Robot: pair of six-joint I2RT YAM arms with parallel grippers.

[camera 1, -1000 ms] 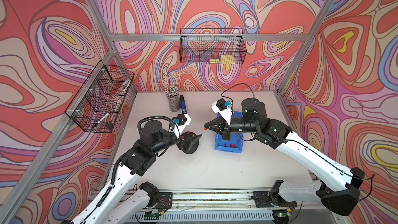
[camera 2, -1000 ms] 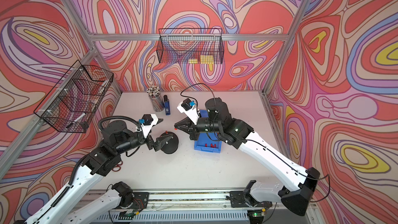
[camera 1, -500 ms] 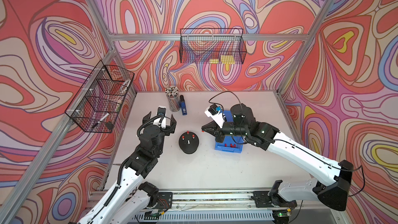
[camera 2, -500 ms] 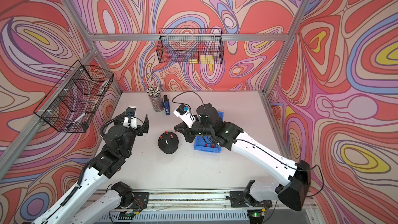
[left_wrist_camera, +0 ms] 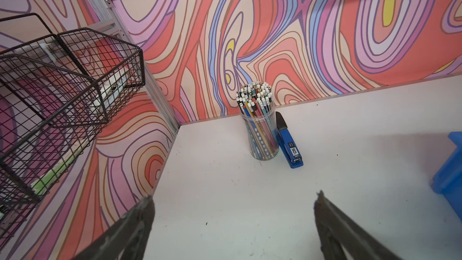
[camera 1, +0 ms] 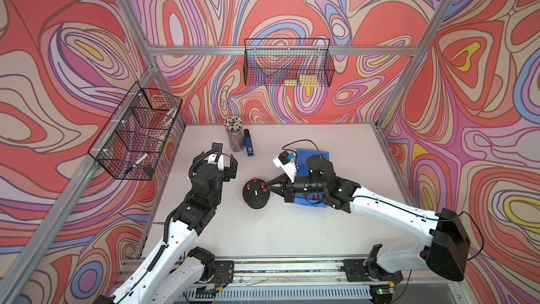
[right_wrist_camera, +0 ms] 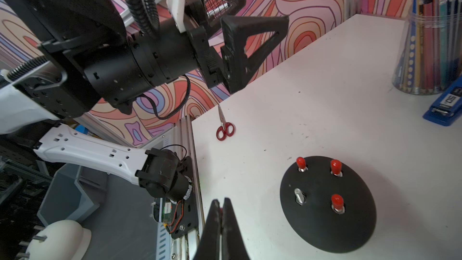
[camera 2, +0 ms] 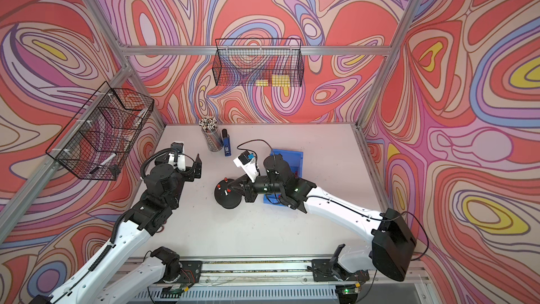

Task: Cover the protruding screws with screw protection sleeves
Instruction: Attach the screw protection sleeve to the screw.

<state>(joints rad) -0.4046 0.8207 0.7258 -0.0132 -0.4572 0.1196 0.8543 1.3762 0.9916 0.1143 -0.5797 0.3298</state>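
A black dome base (camera 1: 256,197) (right_wrist_camera: 327,211) sits mid-table. Of its protruding screws, three wear red screw protection sleeves (right_wrist_camera: 335,166); one bare silvery stud (right_wrist_camera: 298,195) (camera 1: 256,192) stands uncovered. My right gripper (right_wrist_camera: 220,202) (camera 1: 263,185) hovers at the dome's right edge, shut on a red sleeve that shows as a sliver between its tips. More sleeves (camera 1: 309,197) lie in the blue bin (camera 1: 314,153), partly hidden under the right arm. My left gripper (left_wrist_camera: 232,197) (right_wrist_camera: 265,6) is open and holds nothing, left of the dome and pointing at the back wall.
A clear jar of pencils (camera 1: 235,138) and a blue stapler (camera 1: 249,145) stand at the back. Red-handled scissors (right_wrist_camera: 223,127) lie near the table's left edge. Wire baskets hang on the left wall (camera 1: 137,135) and on the back wall (camera 1: 287,62), which holds yellow blocks.
My left gripper has left the dome, swung back and to the left, and stayed wide open. My right gripper, still shut, has come down and left to the dome's edge.
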